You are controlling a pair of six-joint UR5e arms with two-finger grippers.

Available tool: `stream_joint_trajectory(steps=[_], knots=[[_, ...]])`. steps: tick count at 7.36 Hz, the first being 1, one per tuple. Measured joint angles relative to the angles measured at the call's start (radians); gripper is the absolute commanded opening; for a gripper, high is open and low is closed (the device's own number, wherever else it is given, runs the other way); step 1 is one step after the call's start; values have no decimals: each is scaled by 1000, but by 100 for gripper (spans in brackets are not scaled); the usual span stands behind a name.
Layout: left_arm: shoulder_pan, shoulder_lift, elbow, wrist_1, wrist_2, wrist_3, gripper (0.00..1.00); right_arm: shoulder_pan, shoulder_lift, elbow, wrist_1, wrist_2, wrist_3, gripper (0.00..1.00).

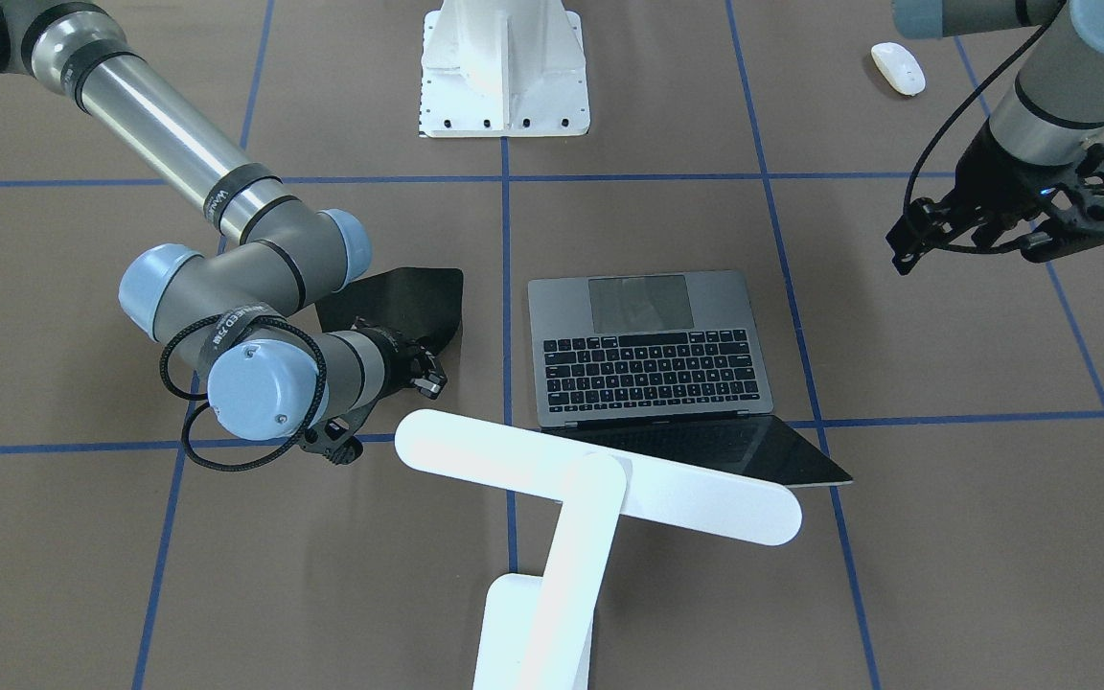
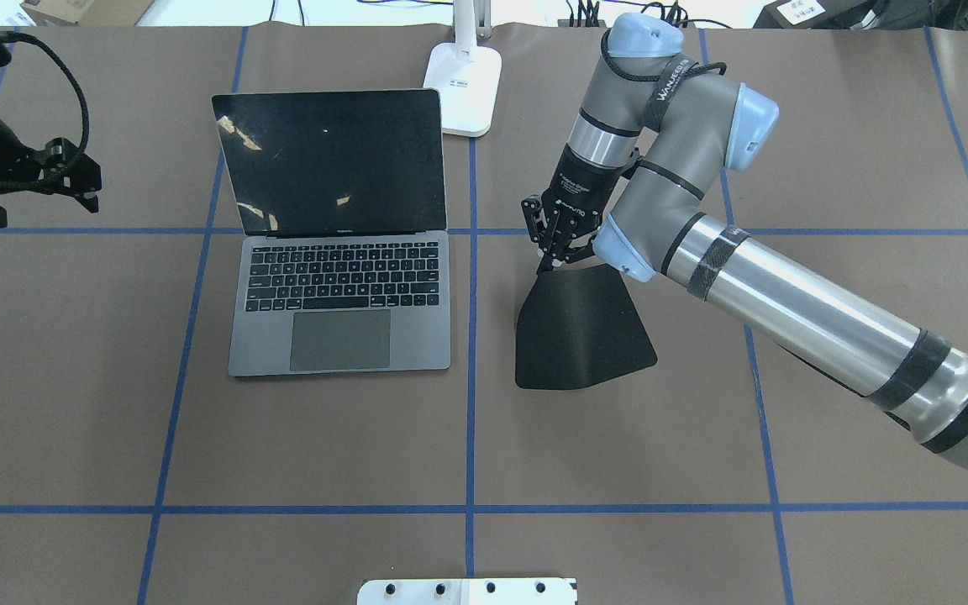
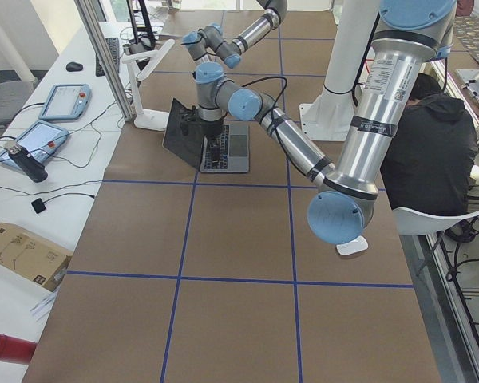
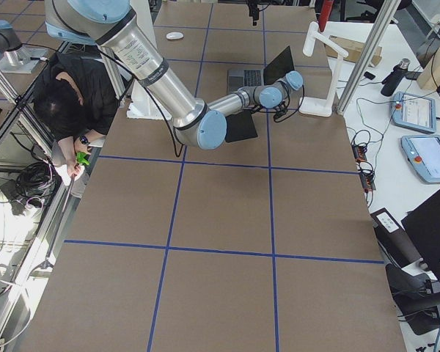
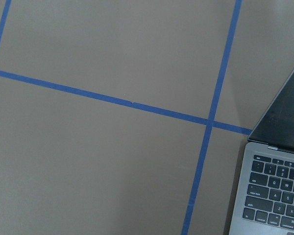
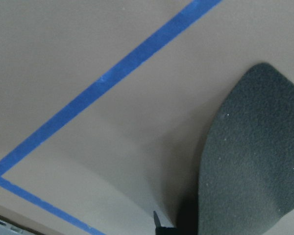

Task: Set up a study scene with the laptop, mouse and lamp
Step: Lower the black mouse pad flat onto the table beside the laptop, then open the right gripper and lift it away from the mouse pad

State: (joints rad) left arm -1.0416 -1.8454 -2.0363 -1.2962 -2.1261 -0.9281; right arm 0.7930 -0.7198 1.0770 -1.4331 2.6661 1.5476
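Right gripper (image 2: 553, 255) seemingly clamps the black pad (image 2: 581, 336), corner hidden; left gripper (image 1: 983, 230) open and empty.

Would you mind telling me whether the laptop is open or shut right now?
Open. The laptop has its dark screen raised behind the keyboard; keys and trackpad lie exposed in the overhead view.
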Motion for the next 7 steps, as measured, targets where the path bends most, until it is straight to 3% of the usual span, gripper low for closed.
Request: stream_joint_trajectory(steps=[3,7], knots=[[0,0,5,0,0,2,100,4,-51,0,121,0,1,98],[0,0,9,0,0,0,100,14,-20,8,141,-5,2,98]])
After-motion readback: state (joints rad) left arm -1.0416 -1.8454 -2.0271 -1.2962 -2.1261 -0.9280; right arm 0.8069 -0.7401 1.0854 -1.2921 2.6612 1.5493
